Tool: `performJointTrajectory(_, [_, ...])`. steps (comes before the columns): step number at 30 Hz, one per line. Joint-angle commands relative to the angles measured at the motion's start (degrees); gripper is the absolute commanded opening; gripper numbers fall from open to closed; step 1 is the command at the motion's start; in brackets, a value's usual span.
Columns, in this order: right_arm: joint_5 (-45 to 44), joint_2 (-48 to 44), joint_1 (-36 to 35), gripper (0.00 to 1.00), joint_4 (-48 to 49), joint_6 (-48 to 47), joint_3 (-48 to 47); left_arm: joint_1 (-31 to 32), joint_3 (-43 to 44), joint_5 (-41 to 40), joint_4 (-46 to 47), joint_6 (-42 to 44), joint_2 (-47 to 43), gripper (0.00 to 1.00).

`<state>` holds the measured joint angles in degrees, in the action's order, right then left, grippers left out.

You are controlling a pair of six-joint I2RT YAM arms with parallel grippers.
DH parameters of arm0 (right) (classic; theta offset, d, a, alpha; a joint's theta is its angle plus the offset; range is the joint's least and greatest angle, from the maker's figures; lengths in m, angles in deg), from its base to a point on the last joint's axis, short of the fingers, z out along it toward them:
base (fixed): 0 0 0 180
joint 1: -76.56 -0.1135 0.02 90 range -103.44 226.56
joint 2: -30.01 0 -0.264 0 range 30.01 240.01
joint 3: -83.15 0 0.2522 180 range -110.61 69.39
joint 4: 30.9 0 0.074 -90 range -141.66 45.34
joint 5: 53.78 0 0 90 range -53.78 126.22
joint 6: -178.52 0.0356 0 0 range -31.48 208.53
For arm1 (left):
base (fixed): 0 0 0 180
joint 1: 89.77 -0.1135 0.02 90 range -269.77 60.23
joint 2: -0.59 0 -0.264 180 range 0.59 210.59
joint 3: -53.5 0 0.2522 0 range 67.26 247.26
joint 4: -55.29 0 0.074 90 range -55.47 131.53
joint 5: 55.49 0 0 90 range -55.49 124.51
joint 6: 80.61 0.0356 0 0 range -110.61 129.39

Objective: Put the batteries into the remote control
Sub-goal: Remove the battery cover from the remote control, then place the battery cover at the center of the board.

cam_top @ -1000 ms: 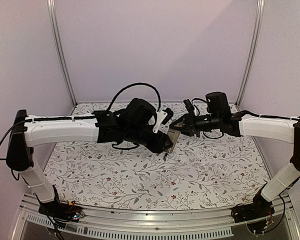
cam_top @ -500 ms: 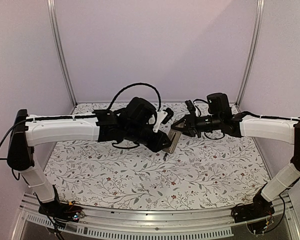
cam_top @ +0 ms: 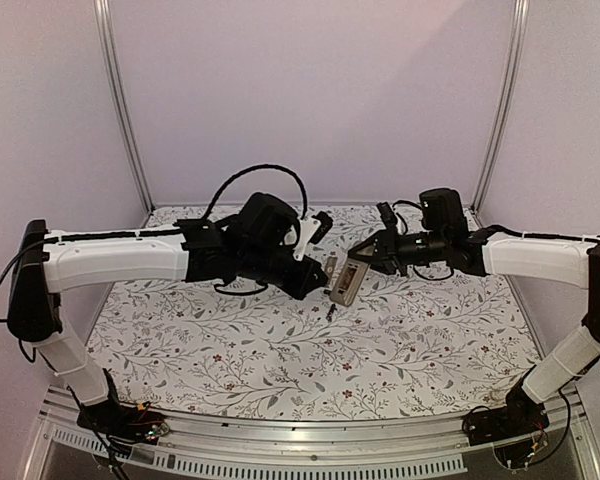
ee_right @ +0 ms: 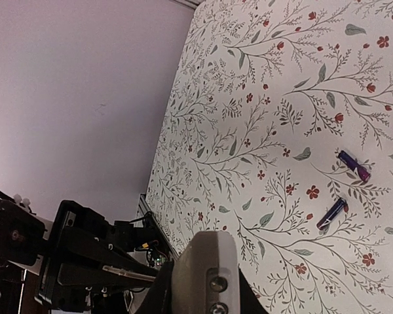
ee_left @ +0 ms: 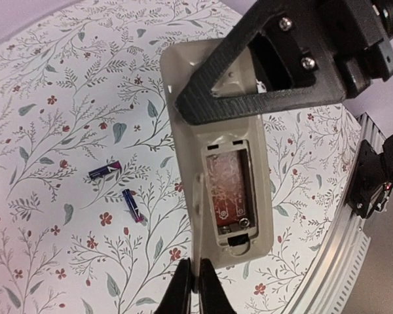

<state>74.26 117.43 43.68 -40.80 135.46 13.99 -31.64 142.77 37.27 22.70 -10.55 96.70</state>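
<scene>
At centre, the right gripper [ee_left: 187,104] pinches the remote control [ee_left: 223,190], battery bay open. Below, the left gripper [ee_left: 195,288] squeezes a thin pale strip [ee_left: 198,222]; the batteries [ee_left: 105,171] lie at left.

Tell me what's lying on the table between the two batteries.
Nothing lies there. In the left wrist view the upper battery and the lower battery sit apart with only bare floral tablecloth between them; the right wrist view agrees.
</scene>
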Motion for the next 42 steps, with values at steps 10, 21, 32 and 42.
performJointTrajectory(10, [1.6, 2.38, 1.71, 0.0, 0.28, -3.89, 2.93, -10.14, -12.11, 2.25, 0.01, -7.21, -1.39, 0.01])
performJointTrajectory(21, [8.79, -5.29, 6.2, 0.0, 1.73, -10.14, 8.96, -17.64, -16.09, 11.84, -1.19, -10.74, 8.09, 0.03])
performJointTrajectory(32, [11.06, -13.79, 6.36, 0.0, 1.61, -16.63, 12.38, -20.14, -16.07, 11.68, -4.09, -12.3, 11.38, 0.19])
performJointTrajectory(42, [8.9, -15.79, 6.77, 0.0, -2.87, -18.33, 12.98, -20.06, -12.71, 10.06, -6.12, -7.61, 5.26, 0.5])
